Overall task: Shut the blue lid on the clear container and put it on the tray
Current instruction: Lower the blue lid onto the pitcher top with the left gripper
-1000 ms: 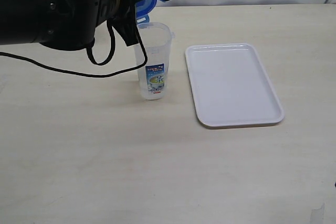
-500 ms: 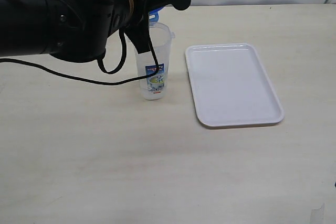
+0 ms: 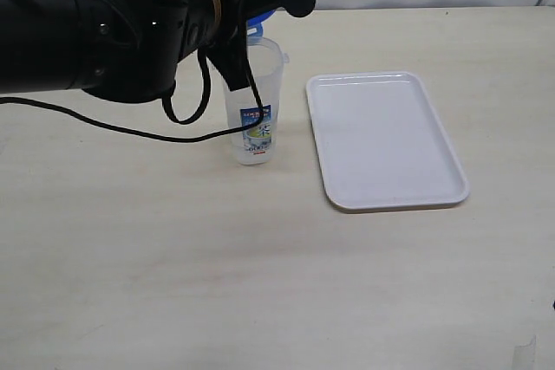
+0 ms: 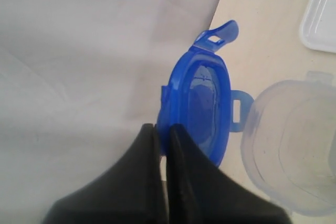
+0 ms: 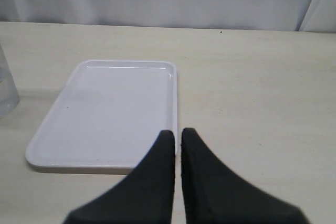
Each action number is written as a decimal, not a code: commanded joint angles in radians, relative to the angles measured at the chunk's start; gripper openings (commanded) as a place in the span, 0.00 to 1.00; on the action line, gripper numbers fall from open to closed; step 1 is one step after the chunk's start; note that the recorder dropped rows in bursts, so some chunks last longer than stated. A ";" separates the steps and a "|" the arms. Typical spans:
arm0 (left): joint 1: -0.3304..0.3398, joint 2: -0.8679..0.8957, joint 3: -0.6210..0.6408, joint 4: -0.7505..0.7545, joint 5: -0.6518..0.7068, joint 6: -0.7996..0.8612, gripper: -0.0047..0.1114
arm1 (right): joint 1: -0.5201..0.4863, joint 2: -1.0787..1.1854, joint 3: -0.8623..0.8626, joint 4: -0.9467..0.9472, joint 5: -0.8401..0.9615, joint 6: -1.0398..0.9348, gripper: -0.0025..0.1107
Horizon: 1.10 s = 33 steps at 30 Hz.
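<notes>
Since a second ago the left tool [image 4: 164, 139], pinching the blue lid [image 4: 202, 103] by its rim, has stayed by the clear container [image 3: 257, 119] near the worktop's far edge; capping seems in hand; next, probably level, centre and press; right tool [image 5: 178, 136] pressed together, facing the tray [image 3: 386, 140].

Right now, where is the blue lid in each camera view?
Exterior view: the blue lid peeks out behind the left arm, just above the clear container rim.
Left wrist view: mid-picture, its edge pinched in the left gripper, beside the container's open mouth.
Right wrist view: not in it.
Shared landmark: the white tray, seen in all three views.
</notes>
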 commanded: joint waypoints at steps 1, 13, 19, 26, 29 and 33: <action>-0.002 -0.003 0.000 -0.006 -0.032 -0.009 0.04 | -0.004 -0.004 0.002 -0.003 -0.003 0.002 0.06; -0.014 -0.003 0.000 -0.006 -0.033 0.019 0.04 | -0.004 -0.004 0.002 -0.003 -0.003 0.002 0.06; -0.049 -0.003 0.000 -0.004 0.000 0.068 0.04 | -0.004 -0.004 0.002 -0.003 -0.003 0.002 0.06; -0.049 -0.003 0.002 -0.036 0.016 0.097 0.04 | -0.004 -0.004 0.002 -0.003 -0.003 0.002 0.06; -0.057 -0.003 0.002 -0.057 0.012 0.121 0.04 | -0.004 -0.004 0.002 -0.003 -0.003 0.002 0.06; -0.082 -0.003 0.002 -0.059 0.020 0.170 0.04 | -0.004 -0.004 0.002 -0.003 -0.003 0.002 0.06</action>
